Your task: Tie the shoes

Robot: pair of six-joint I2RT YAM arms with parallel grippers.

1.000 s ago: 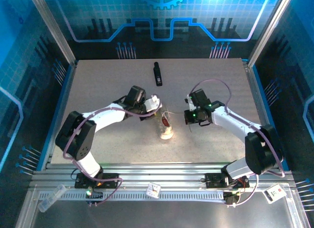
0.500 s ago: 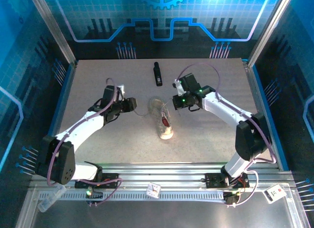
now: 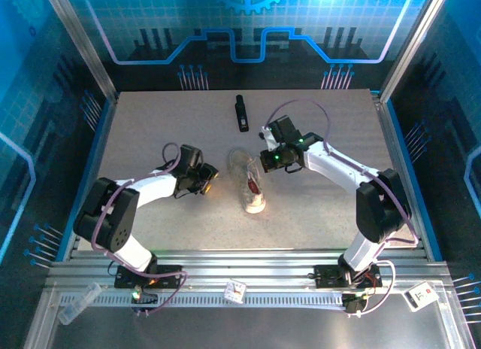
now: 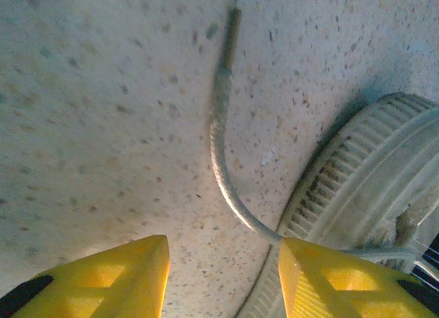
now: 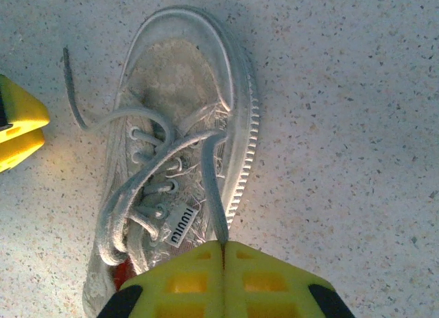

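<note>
Sneaker (image 3: 255, 192) at the middle of the surface (image 3: 150, 131), long axis near-to-far, toe toward the far edge; right tool (image 5: 223, 246) pinched shut on one lace (image 5: 211, 188) by the toe end; left tool (image 4: 223, 246) jaws apart beside the sole (image 4: 357, 174) (nearer arm for that strand), loose lace end (image 4: 218, 126) ahead in its gap.

Left pincer (image 4: 223, 241) fingers apart, right pincer (image 5: 224, 245) pinched shut on lace (image 5: 208, 170)

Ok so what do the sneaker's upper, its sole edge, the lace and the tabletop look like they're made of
Sneaker upper: likely canvas, matte, with frayed threads.
Sole edge: probably rubber, moulded ribs, slightly scuffed.
Lace: woven cord, round and dull.
Tabletop: hard speckled surface, maybe laminate or stone composite; cannot tell which.
</note>
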